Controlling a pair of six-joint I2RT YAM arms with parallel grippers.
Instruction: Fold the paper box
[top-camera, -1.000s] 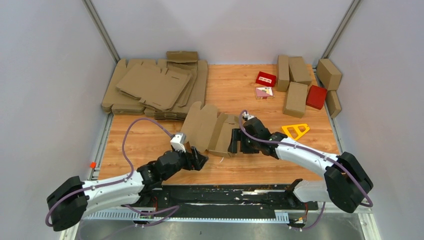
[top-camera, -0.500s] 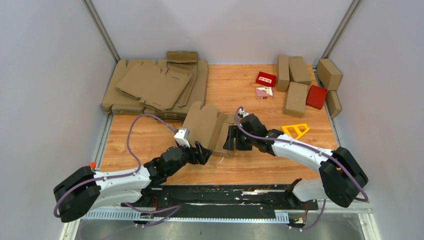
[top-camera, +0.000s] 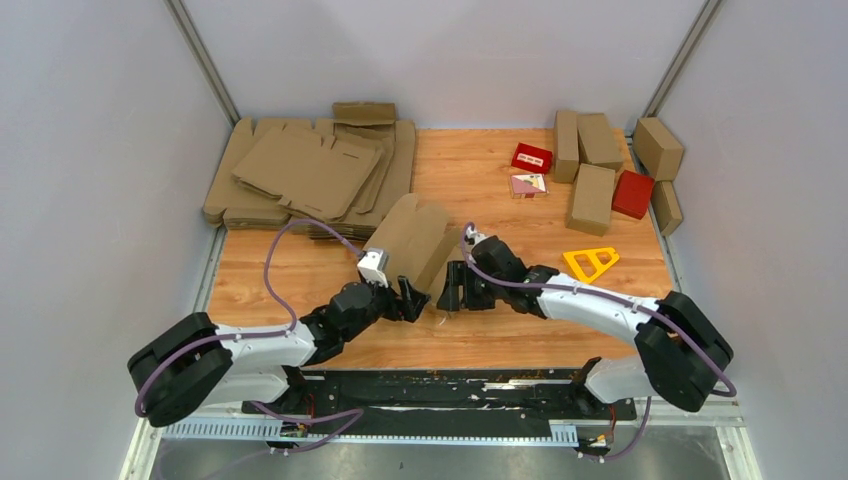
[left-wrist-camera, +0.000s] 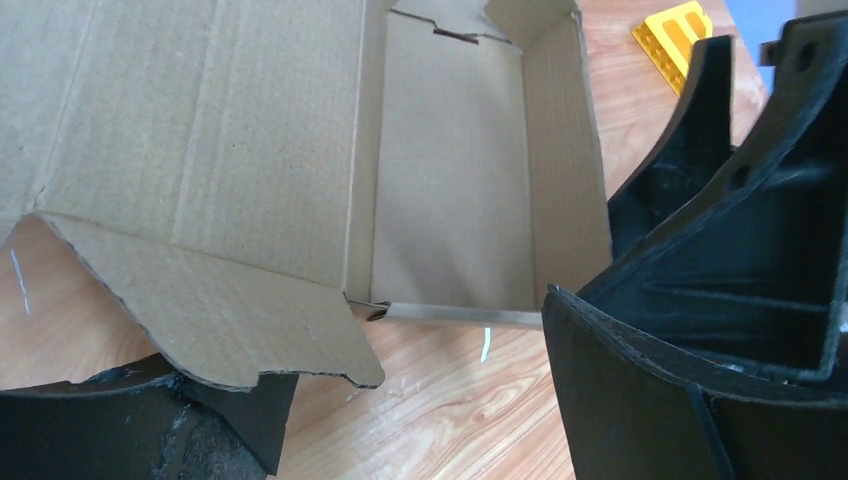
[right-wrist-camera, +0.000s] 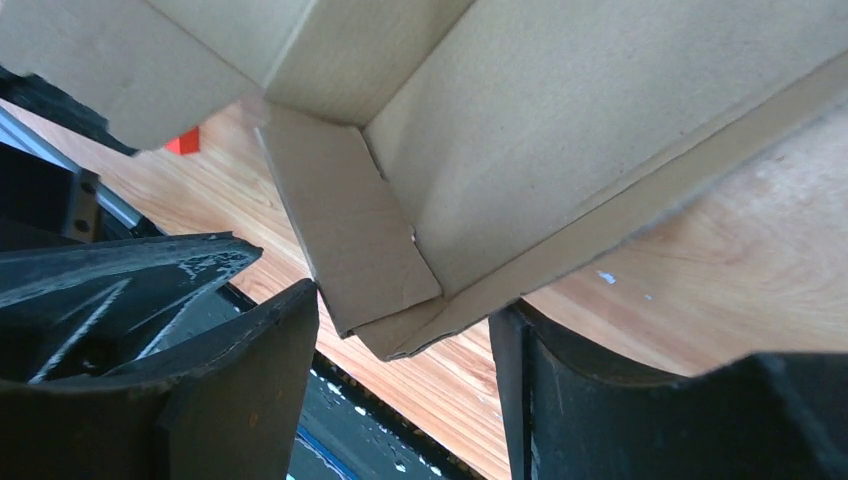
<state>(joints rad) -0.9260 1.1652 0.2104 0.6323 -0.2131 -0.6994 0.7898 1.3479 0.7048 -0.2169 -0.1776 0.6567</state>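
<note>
Now the corrugated brown paper box (top-camera: 415, 238) stands steeper than before. My left claw (top-camera: 413, 298) is spread beside it; right claw (top-camera: 452, 288): cannot tell.

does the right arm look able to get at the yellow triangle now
Probably yes. The yellow triangle lies uncovered on the table, close beside the right arm. But the right gripper sits around a corner of the paper box, so it must leave that first.

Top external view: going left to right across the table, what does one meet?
Stack of flat cardboard sheets, paper box, labelled red box, yellow triangle, plain red box. The folded brown cartons overlap these, so they are left out.
</note>
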